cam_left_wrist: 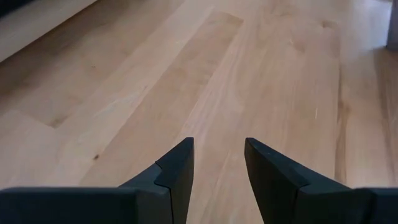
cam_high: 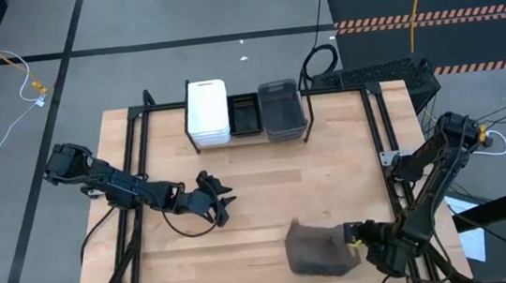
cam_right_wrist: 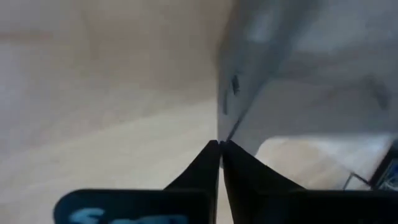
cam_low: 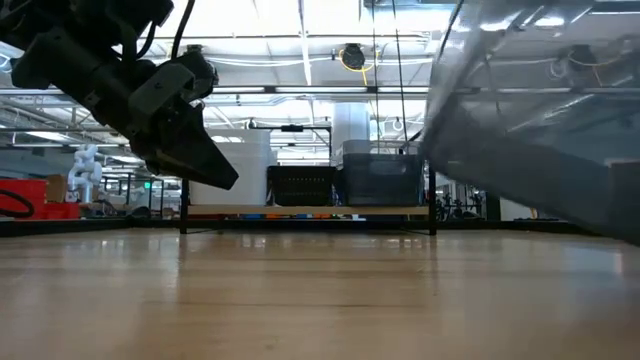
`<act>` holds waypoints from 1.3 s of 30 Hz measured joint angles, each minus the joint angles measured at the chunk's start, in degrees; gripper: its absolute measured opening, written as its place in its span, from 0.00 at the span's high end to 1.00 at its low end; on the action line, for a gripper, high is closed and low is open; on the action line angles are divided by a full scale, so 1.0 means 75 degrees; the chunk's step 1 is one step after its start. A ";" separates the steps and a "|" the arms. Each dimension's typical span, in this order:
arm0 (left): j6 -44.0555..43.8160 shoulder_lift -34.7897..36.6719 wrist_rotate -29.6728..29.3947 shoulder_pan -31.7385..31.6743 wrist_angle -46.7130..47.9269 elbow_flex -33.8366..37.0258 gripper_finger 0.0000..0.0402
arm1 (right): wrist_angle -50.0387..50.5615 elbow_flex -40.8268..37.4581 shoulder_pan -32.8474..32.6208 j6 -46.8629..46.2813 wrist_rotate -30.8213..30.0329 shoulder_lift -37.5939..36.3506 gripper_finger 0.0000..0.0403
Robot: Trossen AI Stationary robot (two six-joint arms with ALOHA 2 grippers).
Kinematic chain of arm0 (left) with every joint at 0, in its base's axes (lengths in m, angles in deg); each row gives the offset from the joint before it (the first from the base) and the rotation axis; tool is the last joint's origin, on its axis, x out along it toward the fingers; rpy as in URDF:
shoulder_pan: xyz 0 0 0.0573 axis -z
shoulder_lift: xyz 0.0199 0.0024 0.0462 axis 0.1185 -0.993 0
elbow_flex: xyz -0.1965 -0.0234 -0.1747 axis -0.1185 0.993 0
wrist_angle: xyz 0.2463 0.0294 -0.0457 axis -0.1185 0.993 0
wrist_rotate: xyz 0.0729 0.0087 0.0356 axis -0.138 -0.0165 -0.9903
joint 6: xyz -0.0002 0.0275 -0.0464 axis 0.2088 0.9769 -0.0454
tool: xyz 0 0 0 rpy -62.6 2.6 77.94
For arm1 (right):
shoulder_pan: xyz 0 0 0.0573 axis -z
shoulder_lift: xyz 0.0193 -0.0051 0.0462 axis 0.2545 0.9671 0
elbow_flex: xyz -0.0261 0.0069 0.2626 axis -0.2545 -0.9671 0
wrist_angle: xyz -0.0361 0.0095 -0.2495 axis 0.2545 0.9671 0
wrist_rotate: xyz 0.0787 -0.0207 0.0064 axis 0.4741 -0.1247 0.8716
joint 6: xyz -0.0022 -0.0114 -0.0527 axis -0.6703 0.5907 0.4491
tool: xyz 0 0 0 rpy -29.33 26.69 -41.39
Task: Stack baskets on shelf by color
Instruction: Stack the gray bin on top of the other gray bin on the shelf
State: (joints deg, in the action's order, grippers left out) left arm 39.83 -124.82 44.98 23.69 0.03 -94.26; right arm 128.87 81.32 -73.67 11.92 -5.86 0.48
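On the shelf (cam_high: 248,140) three colour stacks stand; near the table's front edge my right gripper (cam_high: 357,236) pinches the last grey basket (cam_high: 316,250).

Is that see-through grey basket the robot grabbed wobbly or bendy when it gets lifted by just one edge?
Probably a bit wobbly: the right gripper pinches only one thin wall of the grey basket, so it hangs tilted in the low view. It looks like stiff plastic, since the wall keeps its shape. It seems light, and smooth enough to slip.
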 joint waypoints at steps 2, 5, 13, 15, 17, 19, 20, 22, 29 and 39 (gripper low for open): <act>0.0001 0.0000 0.0000 0.0000 0.0019 0.0000 0.64 | -0.0047 0.0003 0.0128 -0.0569 -0.0025 0.0009 0.97; -0.0034 0.0000 0.0000 -0.0003 0.0021 0.0000 0.64 | -0.0035 0.0003 0.0338 -0.1799 0.0139 -0.0034 0.99; -0.0227 0.0003 0.0003 0.0088 0.0018 0.0000 0.64 | -0.0092 0.0000 0.1139 -0.4130 0.1477 -0.0677 0.99; -0.0236 0.0003 0.0006 0.0123 0.0018 0.0000 0.64 | 0.0007 0.0003 0.1375 -0.5213 0.2108 -0.0911 1.00; -0.0239 0.0003 0.0012 0.0125 0.0018 0.0000 0.64 | 0.0366 0.0003 0.1632 -0.6260 0.2520 -0.1158 1.00; -0.0234 0.0003 0.0012 0.0125 0.0018 0.0000 0.64 | 0.0861 0.0003 0.1867 -0.7247 0.2719 -0.1398 1.00; -0.0230 0.0003 0.0011 0.0125 0.0018 0.0000 0.64 | 0.1088 0.0003 0.1980 -0.7629 0.2776 -0.1521 1.00; -0.0221 0.0003 0.0011 0.0125 0.0018 0.0000 0.64 | 0.1428 0.0003 0.2115 -0.8051 0.2951 -0.1746 1.00; -0.0206 0.0002 -0.0002 0.0125 0.0015 0.0000 0.64 | 0.1358 0.0009 0.2501 -0.8834 0.3156 -0.2284 0.95; -0.0247 0.0003 -0.0015 0.0177 0.0014 0.0000 0.64 | 0.0438 0.0009 0.3076 -0.8186 0.2796 -0.1968 0.66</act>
State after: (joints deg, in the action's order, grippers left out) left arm 37.98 -124.80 44.87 25.01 0.13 -94.26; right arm 132.16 81.38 -50.60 -49.48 15.11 -14.28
